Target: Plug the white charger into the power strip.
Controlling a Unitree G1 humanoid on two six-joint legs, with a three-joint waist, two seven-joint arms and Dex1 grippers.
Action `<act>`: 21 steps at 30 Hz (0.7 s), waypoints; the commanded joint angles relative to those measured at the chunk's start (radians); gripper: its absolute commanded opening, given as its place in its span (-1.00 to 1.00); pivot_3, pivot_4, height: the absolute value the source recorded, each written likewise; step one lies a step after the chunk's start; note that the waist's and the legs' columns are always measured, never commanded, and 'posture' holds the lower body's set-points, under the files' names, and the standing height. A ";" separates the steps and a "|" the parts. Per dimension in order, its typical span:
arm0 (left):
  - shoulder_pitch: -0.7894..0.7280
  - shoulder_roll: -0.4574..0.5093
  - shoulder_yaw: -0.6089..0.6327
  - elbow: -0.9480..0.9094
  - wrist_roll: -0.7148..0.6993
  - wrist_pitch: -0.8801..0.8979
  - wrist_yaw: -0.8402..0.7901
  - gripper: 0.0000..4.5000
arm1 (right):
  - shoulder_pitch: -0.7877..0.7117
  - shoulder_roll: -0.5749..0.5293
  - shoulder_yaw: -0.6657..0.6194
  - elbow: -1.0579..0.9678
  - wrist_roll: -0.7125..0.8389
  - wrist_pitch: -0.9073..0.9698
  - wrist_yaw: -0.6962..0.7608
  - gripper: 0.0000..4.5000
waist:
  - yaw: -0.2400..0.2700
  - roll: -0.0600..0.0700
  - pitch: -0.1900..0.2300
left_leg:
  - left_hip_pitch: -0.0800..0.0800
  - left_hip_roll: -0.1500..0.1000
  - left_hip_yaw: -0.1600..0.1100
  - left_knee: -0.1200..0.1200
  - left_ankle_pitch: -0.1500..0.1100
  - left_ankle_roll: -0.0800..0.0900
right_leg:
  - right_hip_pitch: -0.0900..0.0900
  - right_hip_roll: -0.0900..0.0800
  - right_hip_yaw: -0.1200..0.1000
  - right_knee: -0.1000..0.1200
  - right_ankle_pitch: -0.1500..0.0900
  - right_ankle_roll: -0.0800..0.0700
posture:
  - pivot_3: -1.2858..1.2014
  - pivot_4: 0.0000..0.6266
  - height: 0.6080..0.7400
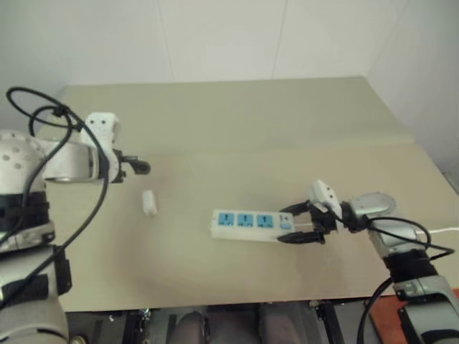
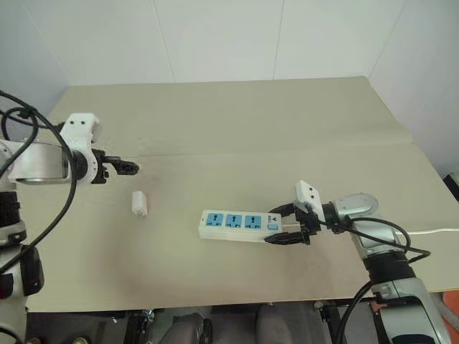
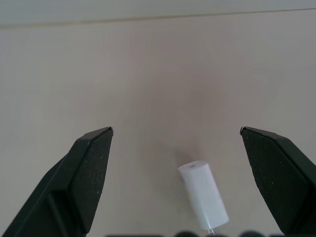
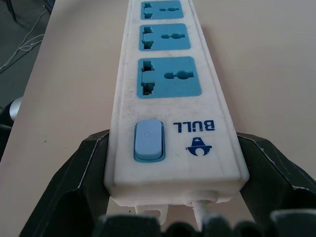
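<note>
The white charger lies on its side on the tabletop, well left of the power strip, untouched. The left tool hovers over it with fingers spread wide and empty. The right tool clamps the strip's switch end from both sides. The charger looks light, rigid and smooth, likely to skid; a grip across its flat sides, away from the prongs, seems safest.

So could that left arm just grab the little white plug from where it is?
Probably yes. The left pincer stands open well above the white charger, which lies alone on the table with bare surface all round it. The wrist camera shows it between the fingers.
</note>
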 commanded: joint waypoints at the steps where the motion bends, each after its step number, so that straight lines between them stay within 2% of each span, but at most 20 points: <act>1: 0.034 0.034 -0.034 0.045 -0.389 -0.167 0.383 1.00 | 0.011 0.009 -0.009 -0.007 -0.002 -0.016 -0.021 0.53 | 0.000 0.000 0.000 | 0.000 0.000 0.000 0.000 0.000 0.000 | 0.000 0.000 0.000 0.000 0.000 0.000 | 0.03 -0.52 1.00; 2: 0.050 0.029 -0.049 0.036 -0.476 -0.235 0.483 1.00 | 0.014 0.013 -0.011 -0.008 -0.002 -0.019 -0.024 0.53 | 0.000 0.000 0.000 | 0.000 0.000 0.000 0.000 0.000 0.000 | -0.001 0.000 0.001 0.000 0.000 0.000 | 0.03 -0.52 1.00; 4: 0.060 0.002 -0.047 0.025 -0.537 -0.294 0.577 1.00 | 0.020 0.017 -0.015 -0.014 0.002 -0.019 -0.030 0.53 | 0.001 0.000 0.000 | 0.000 -0.001 -0.002 0.000 0.000 -0.001 | -0.002 -0.001 0.003 0.000 0.000 0.000 | 0.03 -0.52 1.00; 11: 0.060 -0.151 0.005 0.014 -0.539 -0.375 0.807 1.00 | 0.049 0.021 -0.027 -0.033 0.013 -0.017 -0.065 0.53 | 0.006 -0.002 -0.001 | 0.001 -0.006 -0.003 0.002 0.002 -0.004 | -0.001 -0.001 0.003 0.000 0.001 0.001 | 0.03 -0.52 1.00; 21: 0.093 -0.164 0.009 0.041 -0.539 -0.344 0.813 1.00 | 0.090 0.019 -0.037 -0.079 0.022 -0.006 -0.099 0.53 | 0.004 -0.003 -0.002 | 0.002 -0.009 -0.006 0.003 0.002 -0.004 | 0.000 -0.002 0.003 0.000 0.001 0.001 | 0.03 -0.52 1.00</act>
